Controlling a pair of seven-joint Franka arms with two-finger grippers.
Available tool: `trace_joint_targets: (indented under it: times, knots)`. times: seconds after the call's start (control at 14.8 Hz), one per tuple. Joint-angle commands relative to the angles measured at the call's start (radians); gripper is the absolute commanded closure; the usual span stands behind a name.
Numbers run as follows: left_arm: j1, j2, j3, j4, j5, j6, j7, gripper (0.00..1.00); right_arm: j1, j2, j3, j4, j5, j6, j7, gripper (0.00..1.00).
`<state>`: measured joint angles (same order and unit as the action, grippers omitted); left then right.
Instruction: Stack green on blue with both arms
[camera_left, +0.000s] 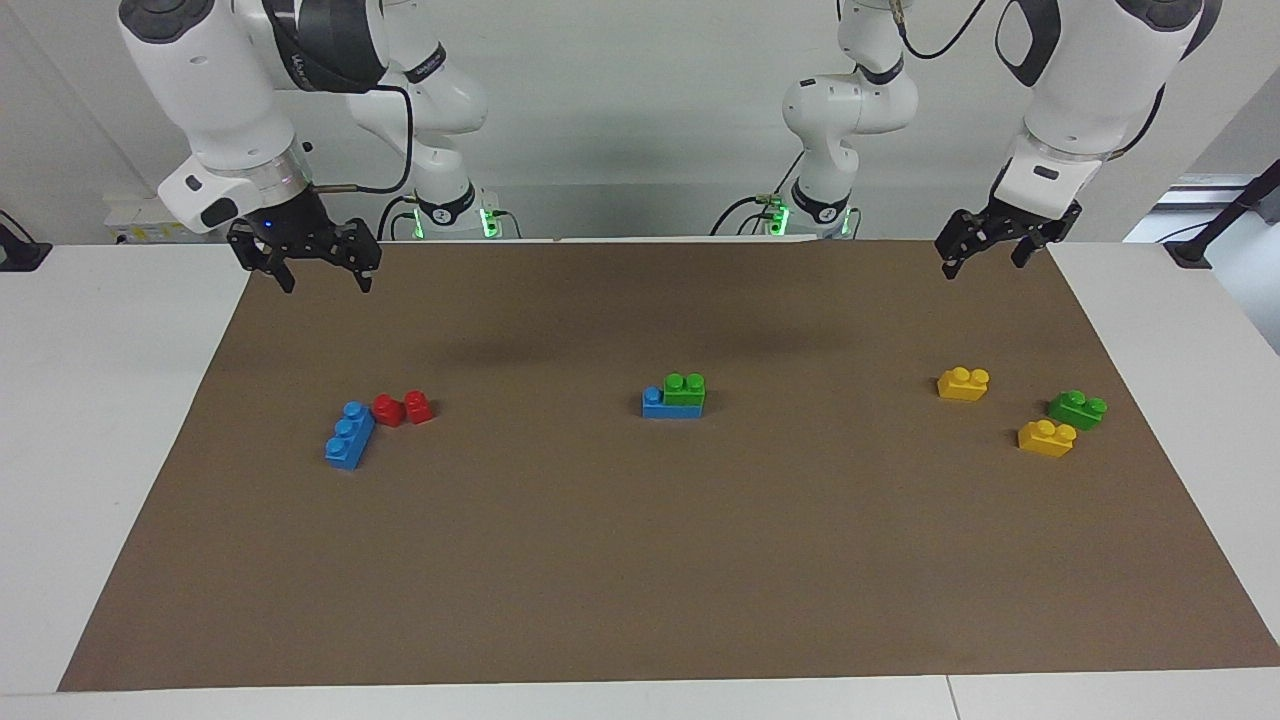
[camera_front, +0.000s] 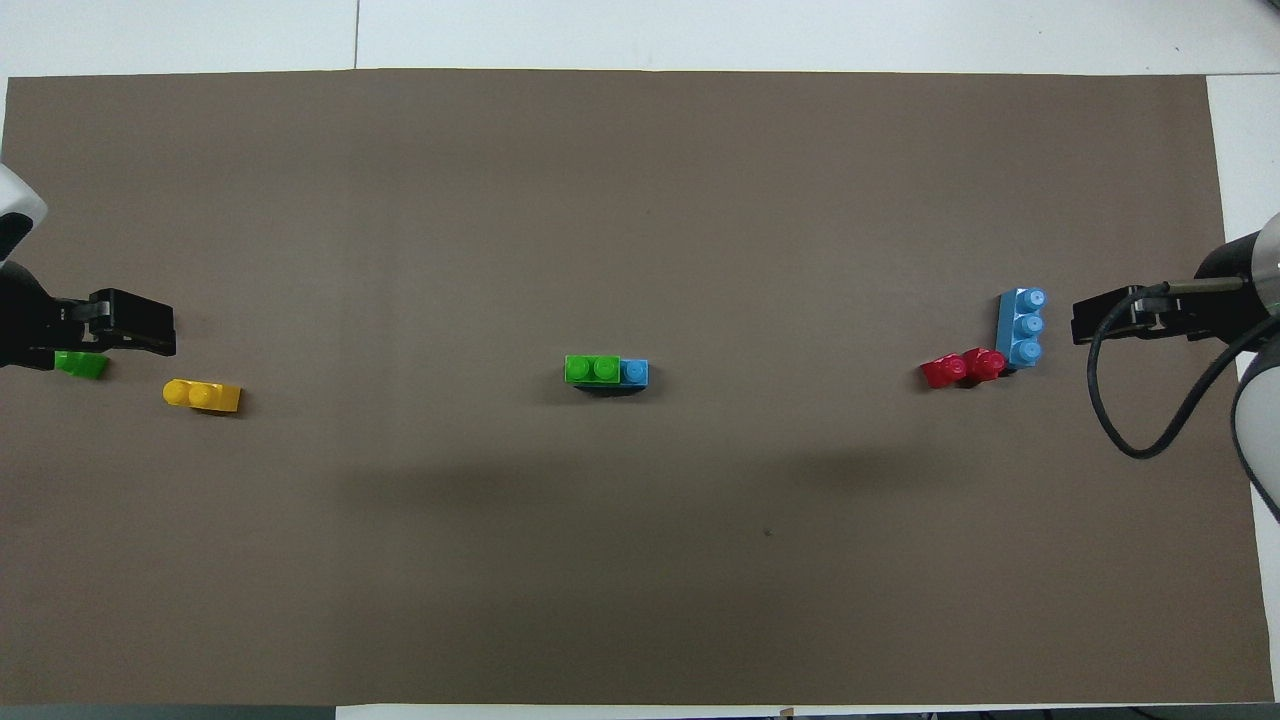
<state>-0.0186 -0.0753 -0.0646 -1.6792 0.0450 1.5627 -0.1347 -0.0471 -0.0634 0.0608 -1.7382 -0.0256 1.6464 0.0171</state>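
Observation:
In the middle of the brown mat, a green brick (camera_left: 685, 388) (camera_front: 592, 369) sits stacked on one end of a blue brick (camera_left: 668, 406) (camera_front: 634, 372), leaving one blue stud bare. A second blue brick (camera_left: 349, 436) (camera_front: 1021, 328) lies toward the right arm's end. A second green brick (camera_left: 1077, 409) (camera_front: 80, 364) lies toward the left arm's end. My right gripper (camera_left: 327, 285) (camera_front: 1080, 325) hangs open and empty over the mat's end by its base. Over the other end, my left gripper (camera_left: 982, 266) (camera_front: 165, 338) is open and empty too.
Two red bricks (camera_left: 404, 408) (camera_front: 962, 368) lie by the second blue brick. Two yellow bricks (camera_left: 963, 384) (camera_left: 1046, 438) lie near the second green one; the overhead view shows one yellow brick (camera_front: 202, 395). The brown mat (camera_left: 640, 580) covers the white table.

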Motion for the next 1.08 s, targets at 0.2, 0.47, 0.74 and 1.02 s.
trace_joint_targets:
  times: [0.2, 0.47, 0.74, 1.02]
  knots:
    - [0.011, 0.012, 0.002, 0.047, -0.05, -0.033, 0.03, 0.0, -0.017, 0.01, 0.014, 0.019, -0.005, -0.03, 0.029, 0.0]
    - [0.011, 0.015, 0.005, 0.053, -0.05, -0.032, 0.078, 0.0, -0.017, 0.008, 0.014, 0.019, 0.0, -0.031, 0.041, 0.0]
    - [0.014, 0.015, 0.008, 0.055, -0.069, -0.026, 0.076, 0.0, -0.017, 0.008, 0.014, 0.019, 0.0, -0.031, 0.04, 0.0]
    - [0.029, 0.011, -0.009, 0.052, -0.063, -0.027, 0.109, 0.0, -0.017, 0.008, 0.014, 0.017, 0.0, -0.031, 0.04, 0.0]
